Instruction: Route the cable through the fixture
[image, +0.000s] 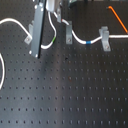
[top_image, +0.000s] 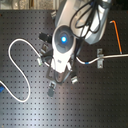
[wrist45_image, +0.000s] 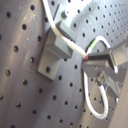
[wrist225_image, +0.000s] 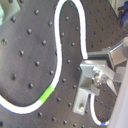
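**A:** How does the gripper (wrist45_image: 95, 57) stand?

**B:** In the first wrist view a dark finger (wrist45_image: 107, 56) lies right against the cable (wrist45_image: 70, 42), just at its green band (wrist45_image: 93, 46). Whether the jaws are clenched on it or only touching it, I cannot tell — the other finger is not clear in any view.

**A:** And the cable's course?

**B:** In the first exterior view the cable (image: 80, 39) comes from a loop at the first exterior view's left, passes behind the arm's dark body, and runs through a grey fixture post (image: 69, 33). Then it dips, shows its blue band (image: 88, 42), and reaches a second post (image: 105, 38) before going off the first exterior view's right edge.

**A:** Seen from above?

**B:** In the second exterior view the white arm (top_image: 64, 40) covers the middle; the cable (top_image: 17, 42) makes a wide loop at the second exterior view's left.

**A:** The surface?

**B:** A black perforated board (image: 65, 95) — rows of small holes. An orange hex key lies at the far corner, well apart from the gripper.
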